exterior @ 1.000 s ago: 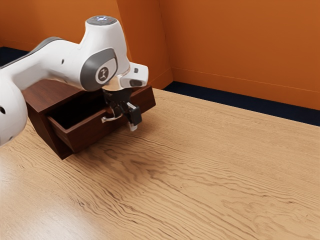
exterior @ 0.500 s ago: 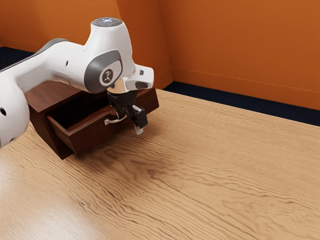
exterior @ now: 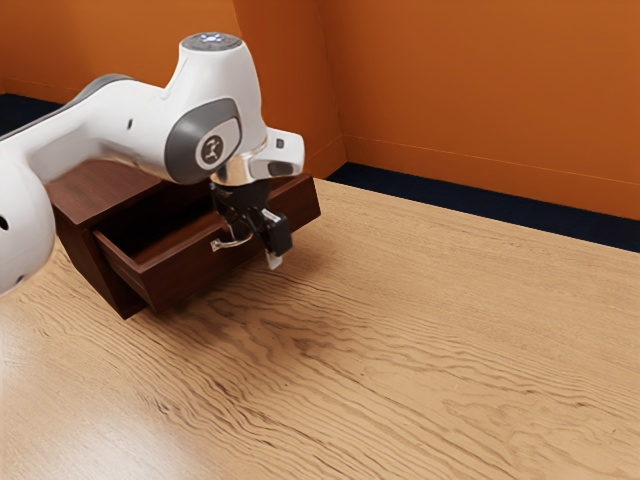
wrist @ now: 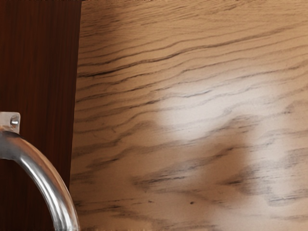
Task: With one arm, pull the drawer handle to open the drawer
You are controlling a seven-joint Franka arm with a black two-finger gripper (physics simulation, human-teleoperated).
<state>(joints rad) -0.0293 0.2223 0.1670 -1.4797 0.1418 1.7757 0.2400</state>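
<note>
— From the side: where does the handle lie from your claw?

— Right against it. My claw (exterior: 252, 240) hangs before the drawer (exterior: 185, 265); the handle (exterior: 228, 241) sits just beside it, toward the exterior view's left. The claw is not clamped on the handle.

— And the drawer itself?

— It stands part-way out of the dark cabinet (exterior: 85, 195) on the surface (exterior: 420, 350), and its hollow shows. The handle's long axis runs along the front; I judge the pull must go across that axis, away from the cabinet, toward the exterior view's lower right.

— And from the wrist?

— The handle (wrist: 45, 180) bends as a bright bar close under my hand; its end is bolted to the dark front (wrist: 38, 62); the surface (wrist: 192, 96) lies on the front's far side, the way I must draw.
</note>
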